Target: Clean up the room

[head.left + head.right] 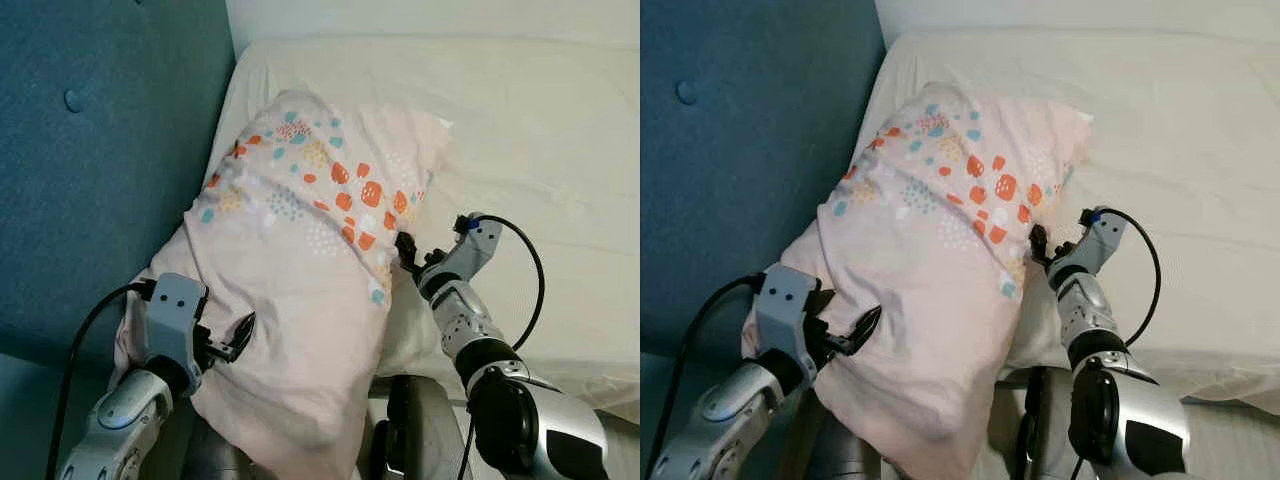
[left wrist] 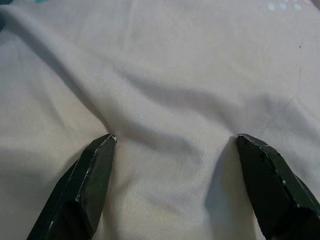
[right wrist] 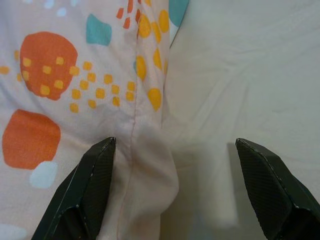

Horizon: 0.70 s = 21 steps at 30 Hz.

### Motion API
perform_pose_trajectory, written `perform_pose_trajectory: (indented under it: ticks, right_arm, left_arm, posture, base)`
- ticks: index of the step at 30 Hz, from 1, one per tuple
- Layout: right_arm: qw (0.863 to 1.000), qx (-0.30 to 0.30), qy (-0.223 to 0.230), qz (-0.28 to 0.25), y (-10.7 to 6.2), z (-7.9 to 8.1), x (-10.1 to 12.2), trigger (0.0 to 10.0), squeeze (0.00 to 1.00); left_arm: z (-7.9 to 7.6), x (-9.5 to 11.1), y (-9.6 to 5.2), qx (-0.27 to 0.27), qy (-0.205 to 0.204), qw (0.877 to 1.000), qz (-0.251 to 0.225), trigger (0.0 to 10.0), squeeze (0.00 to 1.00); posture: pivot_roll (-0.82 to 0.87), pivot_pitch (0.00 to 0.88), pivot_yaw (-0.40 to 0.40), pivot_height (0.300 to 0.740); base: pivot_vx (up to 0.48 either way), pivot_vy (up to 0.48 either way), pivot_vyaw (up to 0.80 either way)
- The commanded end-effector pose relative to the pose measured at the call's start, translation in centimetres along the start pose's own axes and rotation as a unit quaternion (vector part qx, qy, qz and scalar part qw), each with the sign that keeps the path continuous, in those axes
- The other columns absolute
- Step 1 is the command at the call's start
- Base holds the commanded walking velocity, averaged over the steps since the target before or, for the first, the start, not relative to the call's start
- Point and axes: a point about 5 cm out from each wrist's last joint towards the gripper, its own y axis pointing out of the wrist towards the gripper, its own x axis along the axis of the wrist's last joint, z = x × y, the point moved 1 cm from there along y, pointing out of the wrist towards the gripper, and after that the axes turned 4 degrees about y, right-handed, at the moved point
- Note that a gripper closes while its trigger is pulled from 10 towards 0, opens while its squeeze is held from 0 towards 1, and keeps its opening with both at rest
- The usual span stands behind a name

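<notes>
The pillow [image 1: 300, 260] is propped at the bed's [image 1: 560, 140] left edge, pressed between the wide-spread left gripper [image 1: 232, 345] and right gripper [image 1: 408, 252]; soft, light and saggy, it is best squeezed mid-sides

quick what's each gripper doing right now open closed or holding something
Left gripper: open, fingers pressed against the pillow, not clamped.
Right gripper: open, at the pillow's edge by the bed sheet.
</notes>
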Motion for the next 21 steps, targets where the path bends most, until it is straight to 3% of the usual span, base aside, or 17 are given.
perform_pose_trajectory:
  ticks: [1, 12, 21]
  right_arm:
    - [1.0, 0.002, 0.024, 0.002, -0.2, -0.2, -0.6, 10.0, 0.0]
    - [0.989, 0.038, 0.141, -0.032, 0.4, 0.8, 1.2, 10.0, 0.0]
    - [0.988, 0.04, 0.147, 0.0, 0.6, 1.7, 0.5, 10.0, 0.0]
  left_arm:
    - [-0.2, -0.7, -0.3, 0.001, -0.003, 1.0, 0.018, 10.0, 0.0]
    - [-0.4, -0.2, -0.5, -0.006, 0.002, 1.0, 0.013, 10.0, 0.0]
    - [0.2, 0.0, -1.5, -0.006, 0.02, 1.0, 0.022, 10.0, 0.0]
  posture:
    - [0.23, 0.384, 0.011, 0.556]
    - [0.29, 0.391, 0.027, 0.556]
    - [0.34, 0.401, 0.039, 0.556]
  base:
    - [0.0, 0.0, 0.0]
    - [0.0, 0.0, 0.0]
    - [0.0, 0.0, 0.0]
